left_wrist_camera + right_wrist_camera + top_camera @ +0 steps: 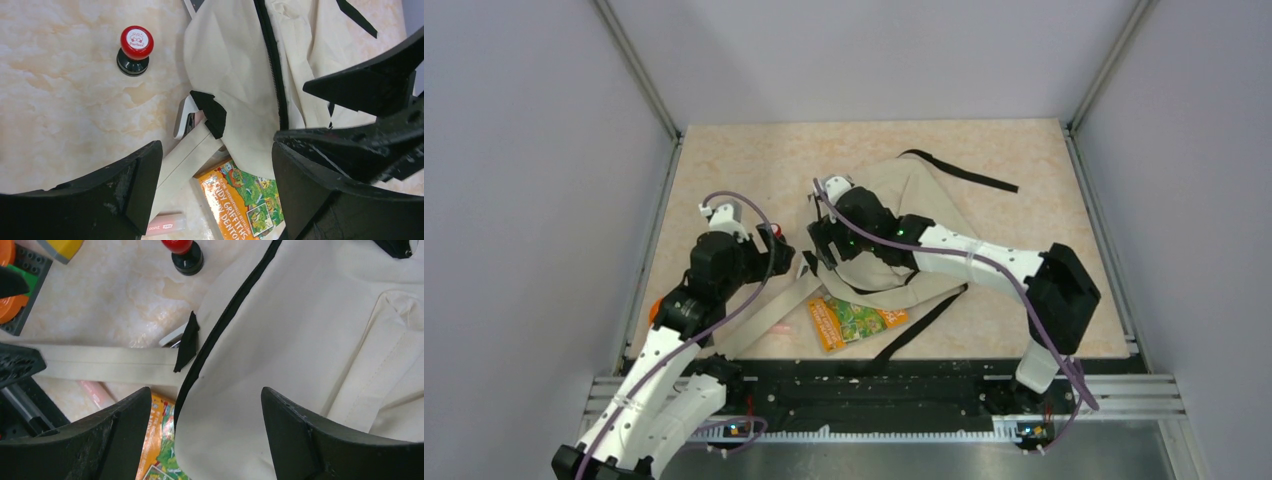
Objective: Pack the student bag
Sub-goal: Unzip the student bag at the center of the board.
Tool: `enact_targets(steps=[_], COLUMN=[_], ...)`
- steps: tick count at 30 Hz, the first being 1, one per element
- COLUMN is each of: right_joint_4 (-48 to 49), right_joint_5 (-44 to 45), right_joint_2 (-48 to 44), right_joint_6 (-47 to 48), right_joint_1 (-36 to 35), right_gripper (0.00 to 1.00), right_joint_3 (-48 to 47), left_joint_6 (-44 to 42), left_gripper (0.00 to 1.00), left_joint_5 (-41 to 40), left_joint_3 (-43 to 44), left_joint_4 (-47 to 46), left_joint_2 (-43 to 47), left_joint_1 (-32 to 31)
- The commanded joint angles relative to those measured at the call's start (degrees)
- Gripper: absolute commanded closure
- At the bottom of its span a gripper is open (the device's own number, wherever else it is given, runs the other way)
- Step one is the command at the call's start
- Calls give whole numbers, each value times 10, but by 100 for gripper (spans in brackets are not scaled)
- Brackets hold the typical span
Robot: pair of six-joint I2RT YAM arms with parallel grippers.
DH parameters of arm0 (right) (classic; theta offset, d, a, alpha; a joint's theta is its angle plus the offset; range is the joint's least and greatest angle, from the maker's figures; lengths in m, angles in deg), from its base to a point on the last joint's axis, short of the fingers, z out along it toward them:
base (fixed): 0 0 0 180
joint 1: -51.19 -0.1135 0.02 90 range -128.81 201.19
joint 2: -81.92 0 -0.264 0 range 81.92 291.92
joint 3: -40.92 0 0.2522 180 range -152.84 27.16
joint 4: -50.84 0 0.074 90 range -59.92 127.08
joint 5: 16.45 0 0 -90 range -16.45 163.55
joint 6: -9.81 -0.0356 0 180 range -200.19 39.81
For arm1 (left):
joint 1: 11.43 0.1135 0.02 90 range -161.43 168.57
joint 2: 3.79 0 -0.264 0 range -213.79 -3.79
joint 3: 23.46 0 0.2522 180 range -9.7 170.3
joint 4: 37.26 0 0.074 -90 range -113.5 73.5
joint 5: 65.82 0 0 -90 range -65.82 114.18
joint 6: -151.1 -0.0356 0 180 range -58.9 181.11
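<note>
The student bag [929, 195], a large cream-beige fabric backpack with a black zip, lies crumpled flat in the middle of the beige marbled tabletop [754, 160], under the right arm. One thin black strap [964, 172] trails off its far side. A wide beige strap [185, 160] runs from its near-left corner towards the left arm.

An orange picture book with a green illustrated cover [856, 322] lies just beside the bag's near edge, partly tucked under the fabric. A small pink bar-shaped item [165, 225] lies next to the beige strap.

The right gripper [205, 415] hangs over the bag's zipped edge with its jaws apart, gripping nothing. The left gripper [217, 170] is likewise spread wide, above the table just left of the bag.

Left of the bag stands a red-capped stamp with a black base [135, 50]. Beyond it sit orange, green and yellow building blocks [20, 290].
</note>
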Motion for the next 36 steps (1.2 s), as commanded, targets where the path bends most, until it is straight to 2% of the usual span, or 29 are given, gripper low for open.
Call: enact_targets(steps=[1, 4, 10, 16, 20, 24, 29, 36], right_joint_4=[12, -2, -28, -36, -38, -59, -100, -157], right_joint_5=[39, 59, 110, 100, 109, 131, 195, 253], right_joint_2=[35, 53, 37, -25, -92, -150, -192, -184], right_joint_6=[15, 17, 17, 11, 11, 26, 64, 104], right_joint_1=[1, 1, 6, 45, 100, 147, 189, 248], right_gripper=[24, 34, 76, 100, 100, 100, 100, 100], right_joint_3=[-60, -75, -73, -44, -30, -57, -136, -279], left_joint_6=[-20, -24, -32, -40, -47, -53, -64, -76], left_gripper=[15, 15, 15, 15, 15, 15, 15, 15], left_joint_5=[-32, -36, -43, -51, -58, -54, -49, -17], left_joint_3=[-8, -8, -12, -5, 2, 16, 38, 53], left_joint_4=[10, 18, 26, 41, 53, 60, 62, 53], left_joint_2=[24, 30, 44, 58, 67, 67, 57, 26], left_joint_1=[3, 4, 4, 5, 5, 5, 5, 5])
